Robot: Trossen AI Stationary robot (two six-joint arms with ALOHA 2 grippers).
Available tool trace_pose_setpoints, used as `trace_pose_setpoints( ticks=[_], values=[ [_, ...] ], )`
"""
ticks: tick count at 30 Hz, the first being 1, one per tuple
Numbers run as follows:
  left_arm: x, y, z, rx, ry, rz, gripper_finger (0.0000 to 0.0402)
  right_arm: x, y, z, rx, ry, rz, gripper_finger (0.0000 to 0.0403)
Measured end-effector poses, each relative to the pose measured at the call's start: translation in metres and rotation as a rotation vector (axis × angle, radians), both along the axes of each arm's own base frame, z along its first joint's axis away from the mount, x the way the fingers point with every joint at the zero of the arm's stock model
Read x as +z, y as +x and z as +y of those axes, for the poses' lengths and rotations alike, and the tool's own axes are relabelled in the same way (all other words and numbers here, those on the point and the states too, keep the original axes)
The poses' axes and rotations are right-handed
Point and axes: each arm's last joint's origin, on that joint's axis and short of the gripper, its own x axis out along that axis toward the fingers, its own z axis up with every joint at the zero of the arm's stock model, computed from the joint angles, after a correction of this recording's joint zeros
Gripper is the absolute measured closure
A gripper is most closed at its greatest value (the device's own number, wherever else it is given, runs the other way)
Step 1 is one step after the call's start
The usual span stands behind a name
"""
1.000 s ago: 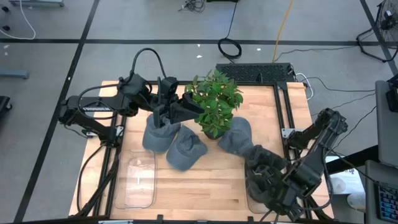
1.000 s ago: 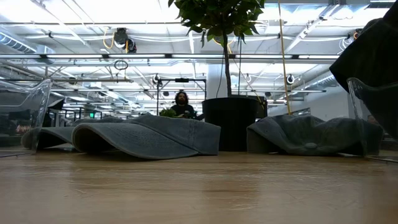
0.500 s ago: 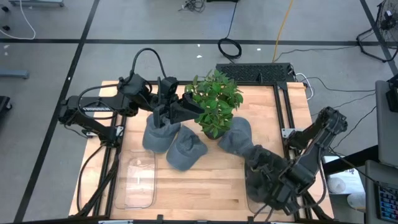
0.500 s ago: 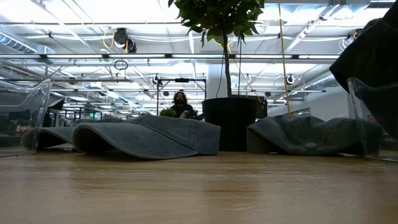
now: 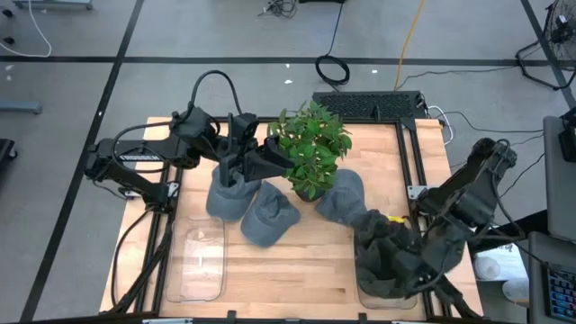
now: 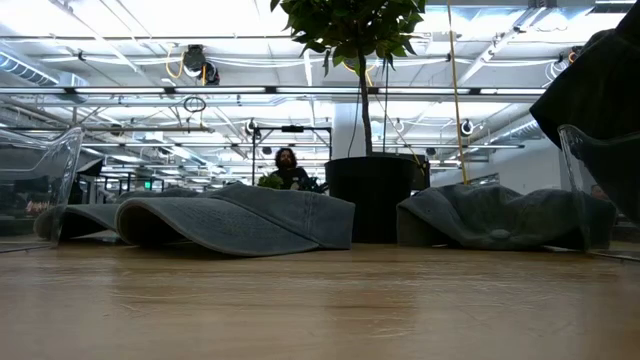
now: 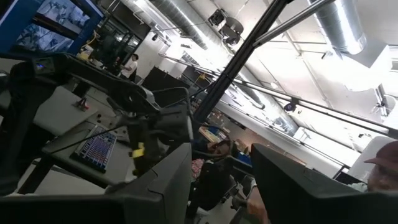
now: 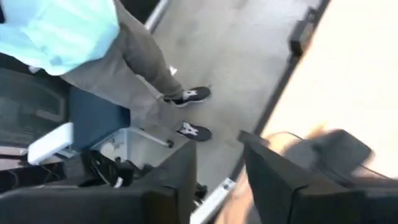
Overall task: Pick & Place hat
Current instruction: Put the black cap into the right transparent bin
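Hats in grey denim, several of them, spread over a pale wooden table (image 5: 297,261) framed by dark rails, standing on a grey floor crossed with dark tape lines and loose cables. One hat (image 5: 269,216) near the table's middle, another (image 5: 225,196) just beside it under the left arm, a third (image 5: 340,202) on the far side of a potted plant (image 5: 310,148). A fourth hat (image 5: 382,259) bunched in a clear bin at the table's right front corner, directly beneath the right gripper (image 5: 423,265). An empty clear bin (image 5: 200,263) at the left front. From table height: hats lying flat on the wood, plant pot between them, bright ceiling lights and pipework behind, a person (image 6: 288,168) seated far back.

Right gripper: fingers (image 8: 273,180) parted by a clear gap, nothing between them in the wrist view; floor, a chair base and a person's legs and shoes beyond. Left gripper (image 5: 270,162) held over the back of the table by the plant, above the hats and not touching them; fingers (image 7: 165,180) apart, holding nothing, pointed up at ceiling ducts and monitors.
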Motion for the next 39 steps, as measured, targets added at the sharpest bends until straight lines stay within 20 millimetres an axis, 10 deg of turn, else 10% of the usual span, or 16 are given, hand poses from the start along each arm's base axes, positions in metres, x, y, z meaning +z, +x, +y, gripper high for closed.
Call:
trace_pose_setpoints(
  ticks=[8, 21, 39],
  values=[
    [0.000, 0.000, 0.003, 0.011, 0.001, -0.001, 0.0227, -0.019, 0.012, 0.037, 0.022, 0.039, 0.104, 0.0394],
    [0.000, 0.000, 0.005, 0.005, -0.031, 0.014, 0.0227, -0.070, 0.016, 0.077, -0.047, -0.152, 0.285, 0.0402],
    [0.000, 0.000, 0.004, -0.013, -0.064, 0.029, 0.0227, -0.116, 0.001, 0.023, -0.229, -0.499, 0.316, 0.0403]
  ],
)
